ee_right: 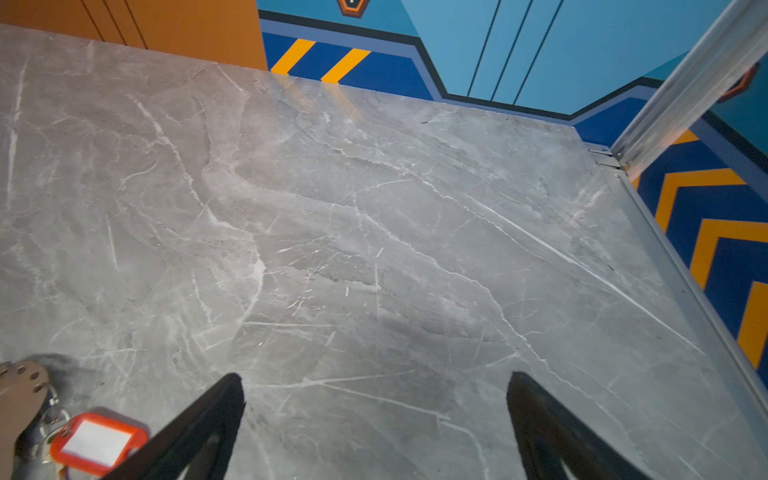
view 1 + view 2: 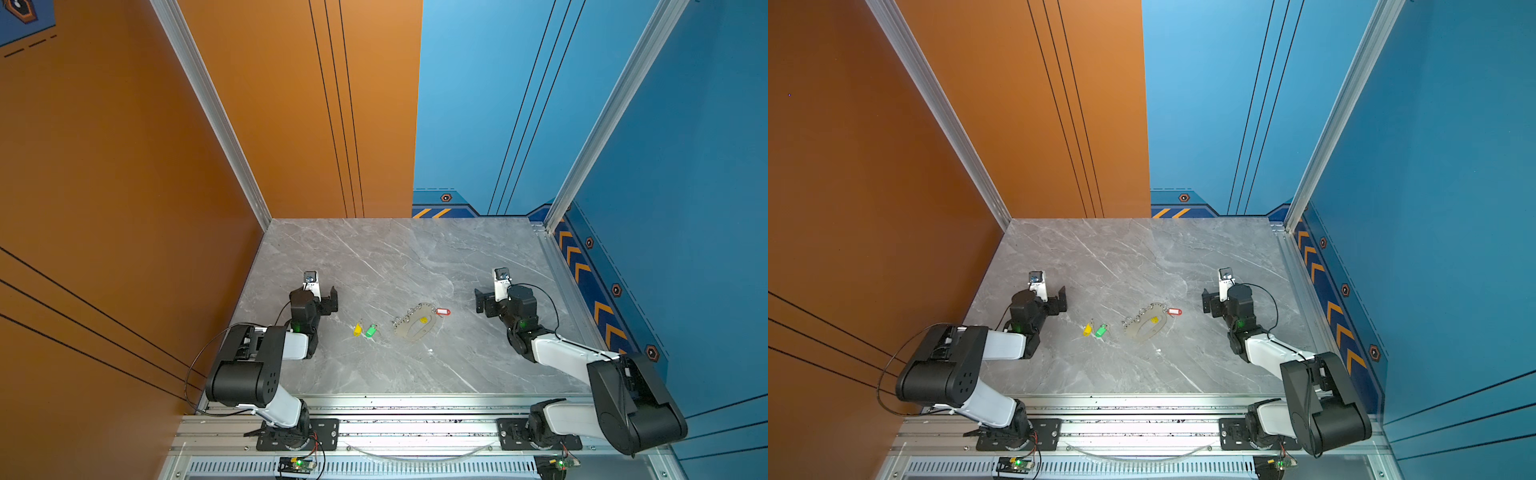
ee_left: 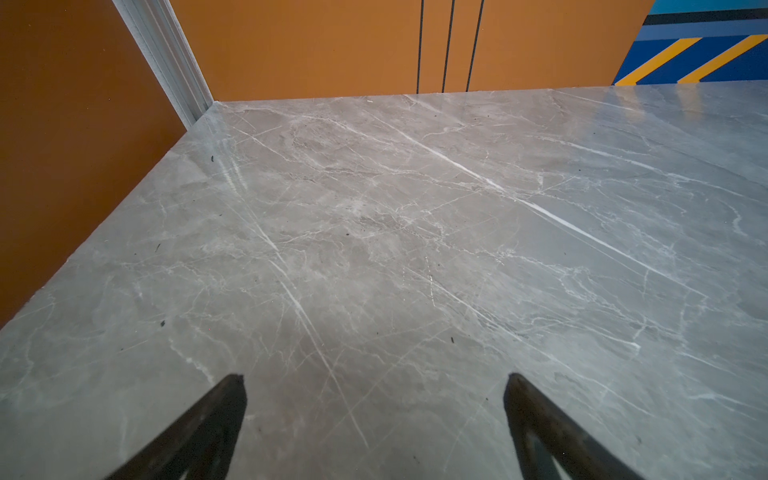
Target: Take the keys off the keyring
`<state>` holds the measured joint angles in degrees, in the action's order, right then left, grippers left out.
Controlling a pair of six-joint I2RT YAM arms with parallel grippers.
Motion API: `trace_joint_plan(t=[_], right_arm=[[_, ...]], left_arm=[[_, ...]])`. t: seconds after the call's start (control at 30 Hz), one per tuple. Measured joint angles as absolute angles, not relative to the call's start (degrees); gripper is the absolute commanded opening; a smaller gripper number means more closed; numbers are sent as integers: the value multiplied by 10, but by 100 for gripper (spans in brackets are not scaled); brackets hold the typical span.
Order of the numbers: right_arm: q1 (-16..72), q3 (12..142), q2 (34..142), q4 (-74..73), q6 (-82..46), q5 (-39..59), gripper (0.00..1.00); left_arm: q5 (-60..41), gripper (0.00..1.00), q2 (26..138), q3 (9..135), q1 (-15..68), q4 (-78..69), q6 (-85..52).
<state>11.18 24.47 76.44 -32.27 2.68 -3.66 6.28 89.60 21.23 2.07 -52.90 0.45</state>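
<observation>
A: What is happening over the desk [image 2: 395, 257]?

B: Not much. The left pincer [image 2: 330, 300] is hovering at its side with its jaws spread wide and holding nothing. The right pincer [image 2: 482, 302] is doing the same opposite.

A: And the keyring [image 2: 415, 330]?

B: It is lying flat between them, with its silver rings [image 2: 404, 314] running along one edge. The red-tagged key [image 2: 443, 311] is sitting at the end facing the right pincer, and it looks hooked on, since the right wrist view is showing its ring meeting the plate.

A: The others?

B: A yellow-tagged key [image 2: 357, 329] and a green-tagged key [image 2: 370, 331] are lying side by side, apart from the plate and toward the left pincer — probably freed ones, being kept out of the way. A second yellow tag [image 2: 423, 320] is resting over the cut-out; whether it is hooked on is not showing.

A: So what is coming?

B: Likely the right pincer is going for the red one, being closest — with the left steadying the plate.
</observation>
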Motion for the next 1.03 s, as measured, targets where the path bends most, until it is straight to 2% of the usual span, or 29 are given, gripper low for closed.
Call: trace_joint_plan(t=[0.37, 0.63, 1.03], right_arm=[[31, 227, 799, -393, 27, -10, 100], [22, 200, 870, -491, 15, 2, 100], [4, 198, 873, -512, 8, 26, 100]], left_arm=[[65, 98, 896, 212, 21, -529, 6], [66, 98, 896, 212, 21, -529, 6], [67, 98, 896, 212, 21, -529, 6]])
